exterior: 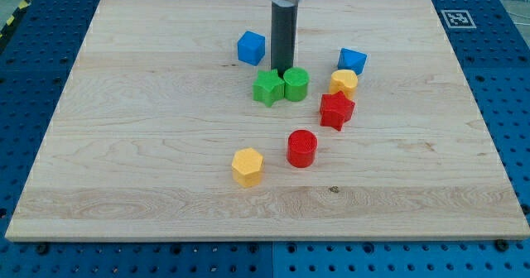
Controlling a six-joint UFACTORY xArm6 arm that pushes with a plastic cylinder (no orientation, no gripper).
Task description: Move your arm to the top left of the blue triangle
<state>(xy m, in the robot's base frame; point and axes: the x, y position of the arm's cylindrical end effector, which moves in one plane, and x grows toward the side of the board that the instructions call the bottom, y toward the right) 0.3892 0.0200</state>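
Observation:
The blue triangle [353, 60] lies right of the board's centre, near the view's top. My tip [281, 69] stands to its left, just above the gap between the green star [267, 87] and the green cylinder [296, 84], touching or almost touching both. A blue cube [251, 47] sits to the tip's upper left. A yellow block [344, 82] lies just below the blue triangle, with a red star [336, 110] under it.
A red cylinder [302, 148] and a yellow hexagon [248, 166] lie lower on the wooden board [124, 146]. A marker tag [455, 17] is at the board's top right corner. Blue perforated table surrounds the board.

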